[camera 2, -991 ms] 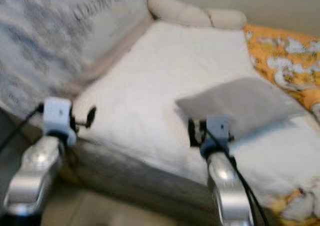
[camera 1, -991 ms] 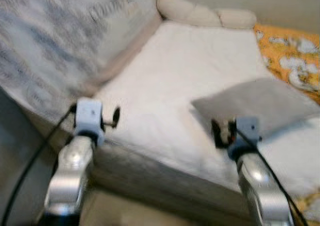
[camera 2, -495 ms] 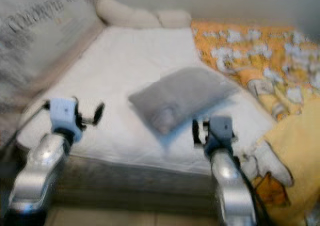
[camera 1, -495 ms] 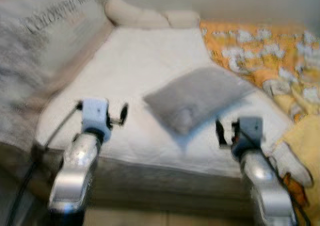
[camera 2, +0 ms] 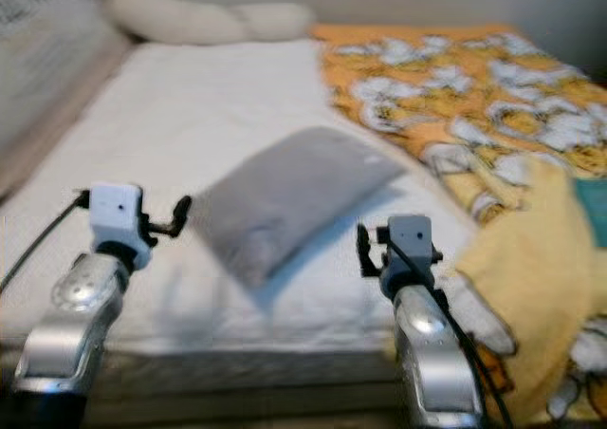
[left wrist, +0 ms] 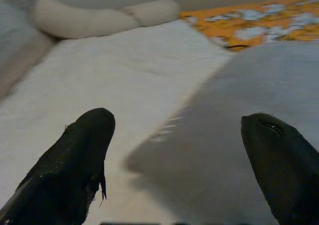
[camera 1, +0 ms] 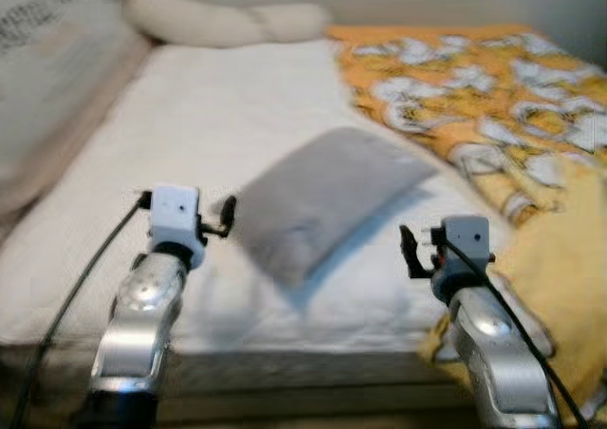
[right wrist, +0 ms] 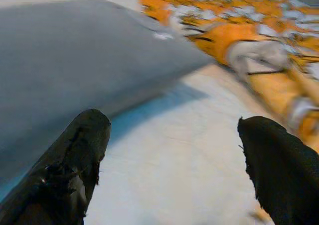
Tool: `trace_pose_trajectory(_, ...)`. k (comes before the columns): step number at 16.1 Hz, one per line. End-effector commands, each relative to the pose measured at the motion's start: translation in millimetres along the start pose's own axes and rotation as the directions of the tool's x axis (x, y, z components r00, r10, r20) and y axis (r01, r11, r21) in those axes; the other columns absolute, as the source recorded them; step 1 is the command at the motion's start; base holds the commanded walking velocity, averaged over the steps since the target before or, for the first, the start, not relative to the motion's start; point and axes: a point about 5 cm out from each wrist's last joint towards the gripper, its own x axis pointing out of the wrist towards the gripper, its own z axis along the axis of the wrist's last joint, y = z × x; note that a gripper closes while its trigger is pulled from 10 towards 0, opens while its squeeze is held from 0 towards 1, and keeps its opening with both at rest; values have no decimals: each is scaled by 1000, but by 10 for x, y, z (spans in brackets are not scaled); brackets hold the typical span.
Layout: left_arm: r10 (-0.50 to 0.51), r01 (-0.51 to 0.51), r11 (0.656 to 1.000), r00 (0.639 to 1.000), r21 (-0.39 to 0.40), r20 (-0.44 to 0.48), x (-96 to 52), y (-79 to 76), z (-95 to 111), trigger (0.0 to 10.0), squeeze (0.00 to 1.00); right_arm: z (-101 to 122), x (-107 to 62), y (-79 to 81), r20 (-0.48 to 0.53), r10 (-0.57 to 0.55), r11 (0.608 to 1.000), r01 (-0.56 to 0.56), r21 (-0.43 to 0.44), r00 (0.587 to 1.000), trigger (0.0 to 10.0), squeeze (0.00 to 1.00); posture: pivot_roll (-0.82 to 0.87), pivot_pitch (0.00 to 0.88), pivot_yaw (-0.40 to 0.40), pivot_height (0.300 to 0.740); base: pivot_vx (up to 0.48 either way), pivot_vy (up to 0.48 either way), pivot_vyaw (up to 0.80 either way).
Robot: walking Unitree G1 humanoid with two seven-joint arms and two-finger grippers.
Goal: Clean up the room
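— So, where's the grey pillow [camera 1: 322, 196]?
— Lying mid-mattress on the white sheet [camera 1: 218, 116], orange patterned blanket [camera 1: 465, 78] just beside it.
— And the grippers?
— Left gripper [left wrist: 179, 150] spread wide at the pillow's near corner; right gripper [right wrist: 174, 155] wide too, hovering off its other side.

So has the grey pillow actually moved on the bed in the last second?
No. The grey pillow sits further left in the head views, but so do the white mattress and the orange blanket, so the camera turned.
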Motion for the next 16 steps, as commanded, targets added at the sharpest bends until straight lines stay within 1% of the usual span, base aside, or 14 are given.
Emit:
trace_pose_trajectory(1, 24, -25, 999, 1000, 22, 11, 4, 89, 45, 10000, 0, 59, 23, 46, 22, 19, 1000, -19, 8, 1000, 10000, 725, -38, 0, 27, 740, 307, 0, 0)
trace_pose_trajectory(2, 24, -24, 999, 1000, 23, 11, 9, 89, 44, 10000, 0, 61, 28, 46, 21, 19, 1000, -20, 7, 1000, 10000, 702, -41, 0, 28, 740, 307, 0, 0)
trace_pose_trajectory(3, 24, -25, 999, 1000, 23, 11, 12, 91, 44, 10000, 0, 63, 30, 48, 21, 20, 1000, -20, 7, 1000, 10000, 702, -42, 0, 29, 740, 307, 0, 0)
trace_pose_trajectory(4, 32, -33, 999, 999, 26, 6, 28, 89, 42, 10000, 0, 69, 41, 53, 20, 29, 1000, -29, -1, 999, 10000, 537, -42, 0, 30, 740, 0, 0, 0)
trace_pose_trajectory(6, 39, -39, 999, 999, 30, 2, 37, 89, 39, 10000, 0, 66, 48, 54, 17, 36, 999, -36, -8, 999, 10000, 494, -43, 0, 30, 740, 0, 0, 0)
trace_pose_trajectory(7, 39, -39, 999, 999, 31, 3, 43, 91, 40, 10000, 0, 65, 53, 55, 16, 38, 999, -38, -10, 999, 10000, 451, -40, 0, 30, 740, 0, 0, 0)
trace_pose_trajectory(8, 46, -46, 998, 999, 30, 2, 48, 97, 41, 10000, 0, 68, 58, 59, 15, 39, 999, -39, -11, 999, 10000, 376, -39, 0, 30, 740, 0, 0, 0)
trace_pose_trajectory(9, 64, -64, 997, 998, 36, -7, 55, 103, 36, 10000, 0, 68, 60, 62, 15, 41, 999, -41, -12, 999, 10000, 345, -39, 0, 30, 740, 0, 0, 0)
trace_pose_trajectory(10, 66, -66, 997, 998, 40, -5, 60, 102, 38, 10000, 0, 70, 63, 66, 15, 42, 999, -41, -13, 999, 10000, 322, -39, 0, 31, 740, 0, 0, 0)
trace_pose_trajectory(14, 36, -36, 999, 999, 21, 15, 64, 79, 69, 10000, 0, 77, 75, 62, 20, 33, 999, -33, -14, 999, 10000, 322, -39, 0, 32, 740, 0, 0, 0)
trace_pose_trajectory(15, 34, -35, 999, 999, 17, 14, 64, 77, 68, 10000, 0, 81, 79, 62, 24, 38, 999, -37, -32, 999, 10000, 349, -39, 0, 32, 740, 274, 0, 0)
trace_pose_trajectory(16, 34, -34, 999, 999, 15, 14, 63, 77, 68, 10000, 0, 88, 79, 67, 27, 44, 998, -43, -48, 999, 10000, 361, -38, 0, 32, 740, 296, 0, 712)
